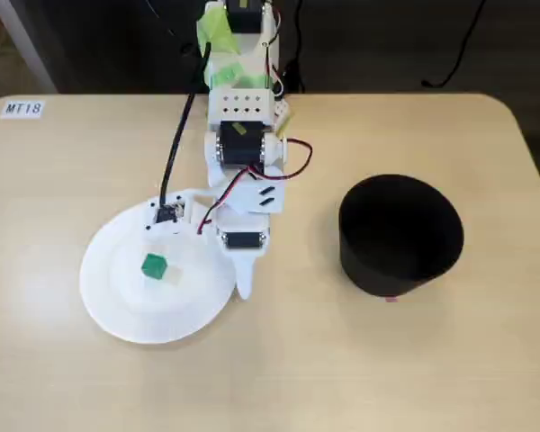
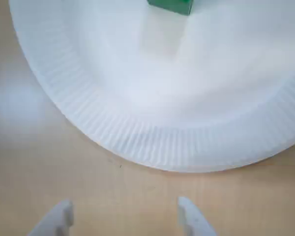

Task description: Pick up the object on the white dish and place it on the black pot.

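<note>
My claw [image 2: 124,216] hangs spread and empty short of the green cube [image 1: 154,266]; I risk snagging the paper plate's [image 2: 152,142] ribbed rim.

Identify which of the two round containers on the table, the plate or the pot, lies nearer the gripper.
The white paper plate: the gripper hangs just off its ribbed rim, fingertips apart. The black pot stands well away at the right of the fixed view.
</note>
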Action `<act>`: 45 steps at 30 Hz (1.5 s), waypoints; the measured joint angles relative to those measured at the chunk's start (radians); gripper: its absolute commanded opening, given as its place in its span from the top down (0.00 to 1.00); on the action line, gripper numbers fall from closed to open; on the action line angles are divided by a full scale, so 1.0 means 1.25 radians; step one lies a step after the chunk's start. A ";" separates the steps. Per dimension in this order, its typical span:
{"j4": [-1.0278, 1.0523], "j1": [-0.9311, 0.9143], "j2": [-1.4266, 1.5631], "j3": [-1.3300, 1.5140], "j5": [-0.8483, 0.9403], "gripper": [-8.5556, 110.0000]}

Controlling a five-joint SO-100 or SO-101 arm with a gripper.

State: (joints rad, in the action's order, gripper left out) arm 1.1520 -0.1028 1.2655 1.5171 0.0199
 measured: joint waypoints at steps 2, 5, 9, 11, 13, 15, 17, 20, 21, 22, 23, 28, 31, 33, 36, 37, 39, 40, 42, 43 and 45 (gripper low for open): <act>0.000 -0.027 0.000 0.000 0.000 0.68; 0.000 -0.060 0.000 0.000 0.000 0.68; 0.000 -0.098 0.000 0.000 0.000 0.68; 0.000 -0.126 -0.009 0.000 0.000 0.68; 0.000 -0.155 -0.016 0.000 0.000 0.68; 0.000 -0.171 -0.017 0.000 0.000 0.68; 0.000 -0.179 -0.025 0.000 0.000 0.68; 0.000 -0.210 -0.036 0.000 0.009 0.69; -0.002 -0.223 -0.039 0.000 0.009 0.69; -0.004 -0.229 -0.044 -0.005 0.012 0.69; -0.005 -0.233 -0.052 -0.012 0.015 0.69; -0.005 -0.250 -0.081 -0.049 0.025 0.69; -0.002 -0.270 -0.099 -0.066 0.028 0.69; -0.002 -0.266 -0.110 -0.072 0.032 0.69; -0.002 -0.269 -0.114 -0.075 0.042 0.69; -0.002 -0.276 -0.114 -0.075 0.045 0.69; -0.002 -0.290 -0.114 -0.080 0.054 0.69; -0.002 -0.291 -0.114 -0.080 0.058 0.69; -0.002 -0.287 -0.114 -0.081 0.063 0.70; -0.002 -0.283 -0.120 -0.082 0.065 0.70; -0.004 -0.290 -0.130 -0.082 0.067 0.70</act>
State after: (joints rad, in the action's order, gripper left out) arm 1.1474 -0.4648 1.1029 1.4143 0.1043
